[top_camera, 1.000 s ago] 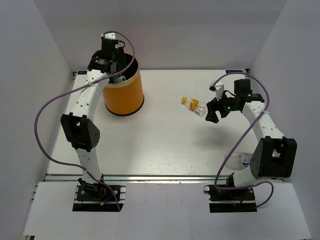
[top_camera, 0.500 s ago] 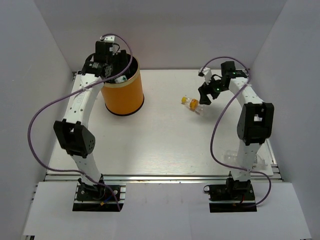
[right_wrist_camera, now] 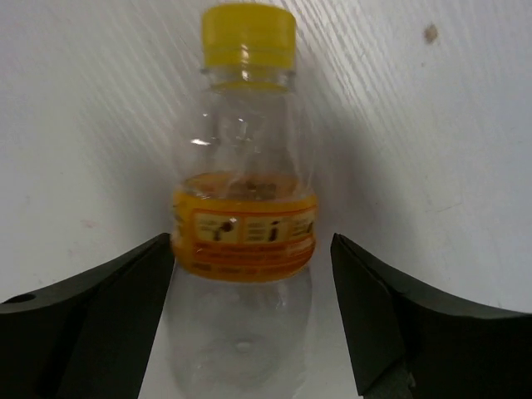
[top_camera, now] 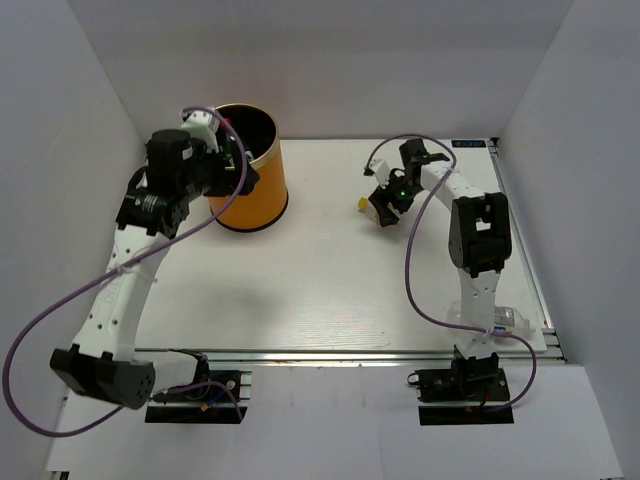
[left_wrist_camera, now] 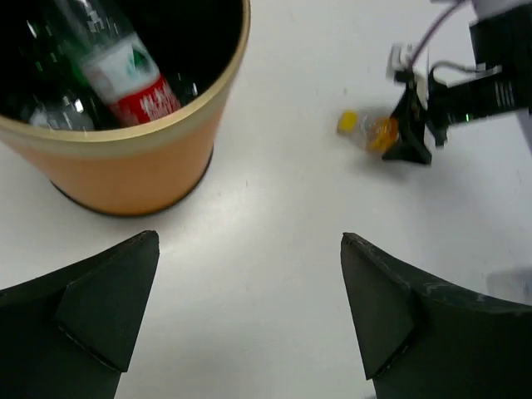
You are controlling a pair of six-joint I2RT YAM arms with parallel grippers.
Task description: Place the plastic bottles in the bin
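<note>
Two bottles are loose on the table (top_camera: pixel 300 290) as I read it from here. One is the yellow-capped bottle (right_wrist_camera: pixel 245 224), clear with an orange label band, lying on its side right of the bin (top_camera: pixel 250 190) and well apart from it. My right gripper (right_wrist_camera: pixel 251 249) is down over it, one finger on each side of the label. The jaws are apart and not clamped: one finger looks to be at the label's edge, while the other shows a sliver of table between it and the plastic. The other clear bottle (top_camera: pixel 505 320) lies near the right arm's base by the table edge. My left gripper (left_wrist_camera: pixel 249 241) hangs beside the bin, fingers spread wide with nothing between them. Inside the bin a red-labelled bottle (left_wrist_camera: pixel 125 79) leans against the wall among darker shapes I cannot tell apart
</note>
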